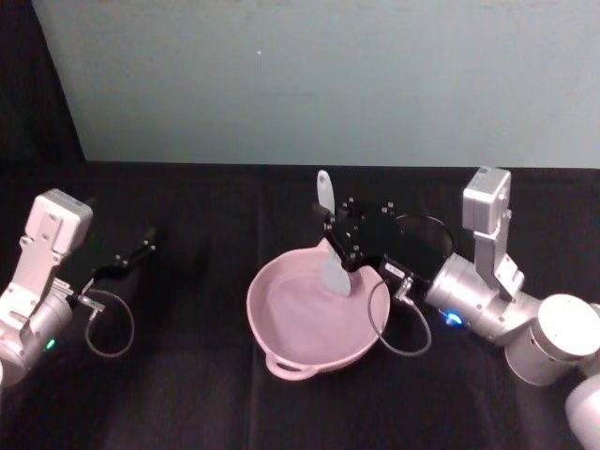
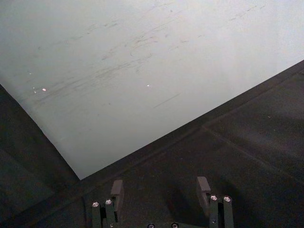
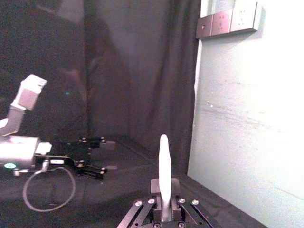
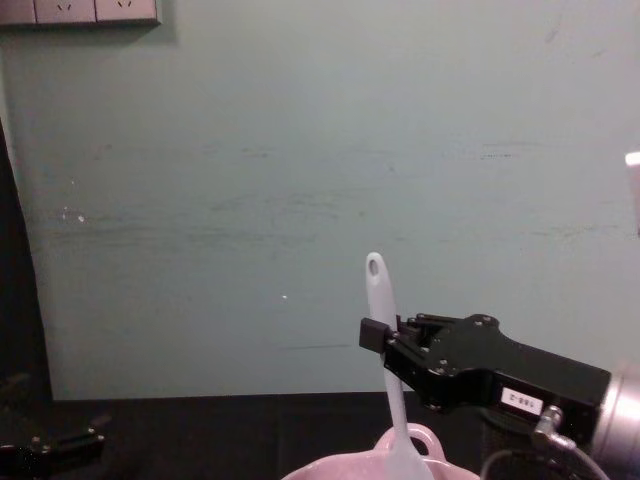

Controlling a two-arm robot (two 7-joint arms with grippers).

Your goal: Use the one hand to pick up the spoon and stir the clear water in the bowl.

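Observation:
A pale pink bowl (image 1: 257,314) with a loop handle on its near rim sits at the table's middle; its rim also shows in the chest view (image 4: 345,468). My right gripper (image 1: 334,234) hovers over the bowl's far rim, shut on the handle of the white spoon (image 1: 328,225). The spoon (image 4: 384,330) stands nearly upright, hole end up, with its broad head down inside the bowl. In the right wrist view the spoon (image 3: 164,164) rises from between the right gripper's (image 3: 164,190) fingers. My left gripper (image 2: 160,186) (image 1: 141,248) rests open and holds nothing, far left of the bowl.
A black cloth (image 1: 187,403) covers the table, and a pale green wall (image 1: 328,75) stands close behind it. Grey cable loops (image 1: 111,323) (image 1: 403,323) hang by the left wrist and the right wrist, the latter beside the bowl's right rim.

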